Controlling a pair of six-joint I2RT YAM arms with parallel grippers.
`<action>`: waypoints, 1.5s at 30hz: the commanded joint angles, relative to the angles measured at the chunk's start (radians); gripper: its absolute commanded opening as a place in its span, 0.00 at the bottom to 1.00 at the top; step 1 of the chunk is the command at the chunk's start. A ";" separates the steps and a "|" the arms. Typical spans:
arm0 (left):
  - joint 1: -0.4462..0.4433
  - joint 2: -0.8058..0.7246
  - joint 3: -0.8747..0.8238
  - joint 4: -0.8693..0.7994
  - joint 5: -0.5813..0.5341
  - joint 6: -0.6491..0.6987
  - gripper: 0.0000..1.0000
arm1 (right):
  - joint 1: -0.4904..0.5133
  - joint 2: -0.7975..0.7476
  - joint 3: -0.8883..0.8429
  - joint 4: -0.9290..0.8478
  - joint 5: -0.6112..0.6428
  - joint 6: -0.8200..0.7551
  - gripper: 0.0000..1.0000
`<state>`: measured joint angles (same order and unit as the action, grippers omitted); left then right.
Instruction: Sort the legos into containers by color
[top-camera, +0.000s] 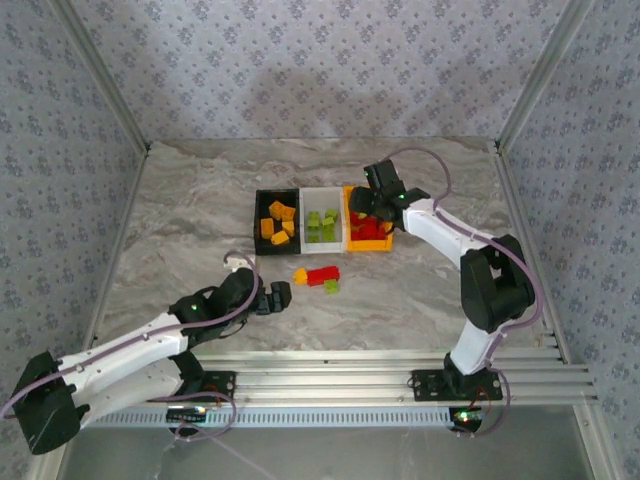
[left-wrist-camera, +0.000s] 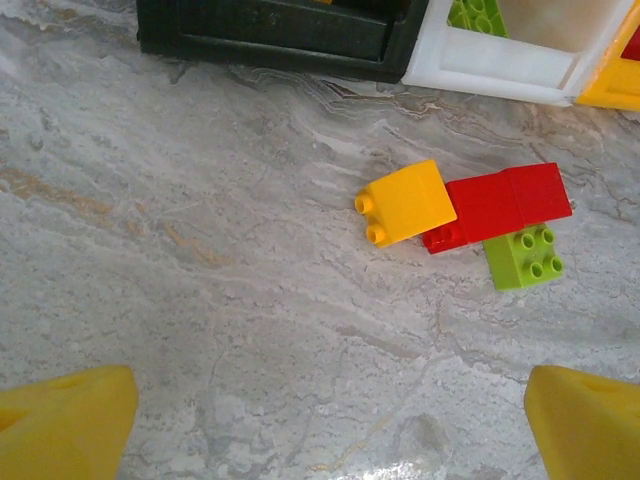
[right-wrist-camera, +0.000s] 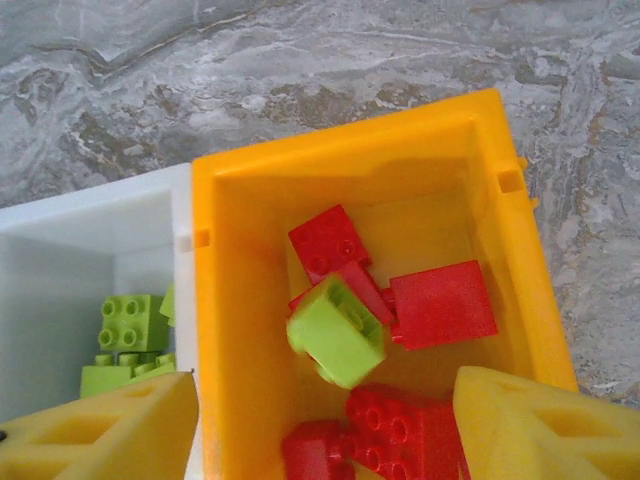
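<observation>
Because the three loose bricks lie mid-frame in the top view, just right of the left gripper (top-camera: 278, 297) and well below the right gripper (top-camera: 372, 205), the left arm is the nearer one for the next pick. From the left wrist the cluster sits ahead of the fingertips, upper right of centre. A yellow brick (left-wrist-camera: 405, 203) overlaps the left end of a red brick (left-wrist-camera: 497, 205) whose long axis runs nearly left to right, tipped up at the right. A lime green brick (left-wrist-camera: 524, 257) touches its lower edge. Beyond them stand the black bin (left-wrist-camera: 270, 40) and white bin (left-wrist-camera: 490, 70).

The left arm stretches low from the lower left, its jaws wide apart and empty. The right arm bends over the orange-yellow bin (right-wrist-camera: 340, 150), jaws parted and gripping nothing. Below them a stray green brick (right-wrist-camera: 338, 332) lies among the red bricks (right-wrist-camera: 443, 303), probably the wrong bin for it.
</observation>
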<state>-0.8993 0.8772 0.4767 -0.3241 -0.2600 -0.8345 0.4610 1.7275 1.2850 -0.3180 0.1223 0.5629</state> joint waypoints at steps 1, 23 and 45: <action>0.002 0.060 0.045 0.058 0.004 0.058 0.96 | 0.029 -0.070 -0.013 -0.014 -0.012 -0.020 0.72; 0.071 0.615 0.215 0.217 -0.015 0.117 0.49 | 0.205 -0.546 -0.467 0.093 0.075 0.084 0.72; 0.049 0.600 0.222 0.104 -0.067 0.169 0.76 | 0.225 -0.618 -0.545 0.116 0.079 0.113 0.73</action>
<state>-0.8528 1.4246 0.6735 -0.1986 -0.2852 -0.6888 0.6796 1.1481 0.7536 -0.2031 0.1791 0.6540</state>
